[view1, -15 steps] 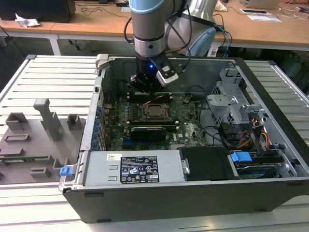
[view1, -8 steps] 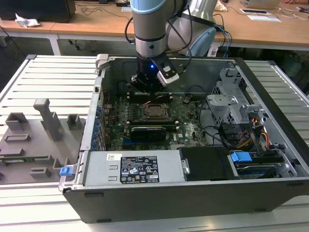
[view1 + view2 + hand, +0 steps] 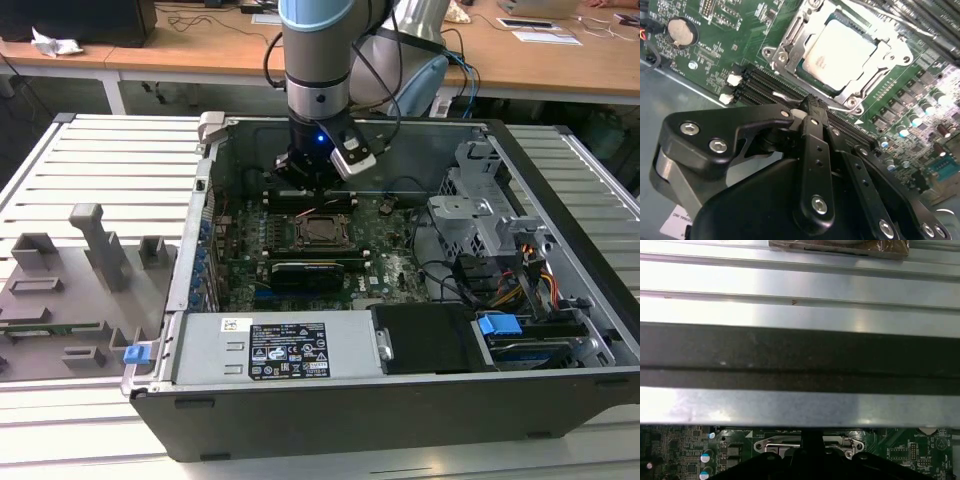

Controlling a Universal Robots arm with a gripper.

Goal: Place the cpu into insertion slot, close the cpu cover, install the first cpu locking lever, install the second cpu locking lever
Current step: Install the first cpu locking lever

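My black robot gripper (image 3: 810, 106) hangs low inside the open grey metal computer case (image 3: 400, 410). Its tip is just beside the far edge of the square metal-rimmed insertion slot (image 3: 776, 56). The gripper is clenched.

The small flat square silvery cpu (image 3: 840, 50) lies in the slot. The thin silver-grey cpu cover (image 3: 872, 65) looks to be down around it, and the chip's top shows through the window.

Here is what I think could go wrong. The tip is very near the long black memory slots (image 3: 765, 82), so a small slip sideways could bump them or scratch the green circuit board (image 3: 725, 55). If I push down when the chip sits crooked, the tiny pins under it could bend. A springy wire lever could also slide off the tip and snap back.

My count: one gripper, one cpu, one slot, one cover and one round silver coin battery (image 3: 680, 31). There are a few memory slots, but I cannot count them for sure.
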